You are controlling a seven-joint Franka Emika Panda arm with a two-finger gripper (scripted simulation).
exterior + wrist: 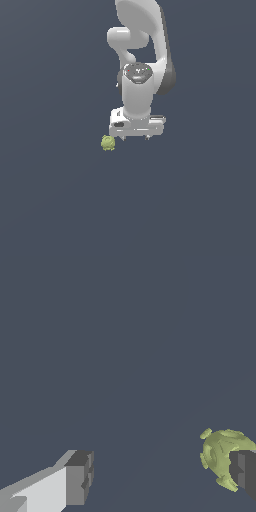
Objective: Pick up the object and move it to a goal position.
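The arm (142, 55) hangs over a plain dark floor (60, 200), its wrist pointing straight down and the white gripper (136, 136) held low, near the surface. Its jaws are spread wide with nothing between them. The lump (108, 143), small, yellow-green and bumpy, lies on the floor just off the gripper's end toward the exterior view's left; in the wrist view the lump (221, 456) sits behind one dark fingertip (245, 470), not in the gap. The step in hand looks like the approach, and doing it well means sliding the gripper sideways until the lump is centred between the fingers, then lowering and closing; descending now would likely press a fingertip onto it or knock it away.
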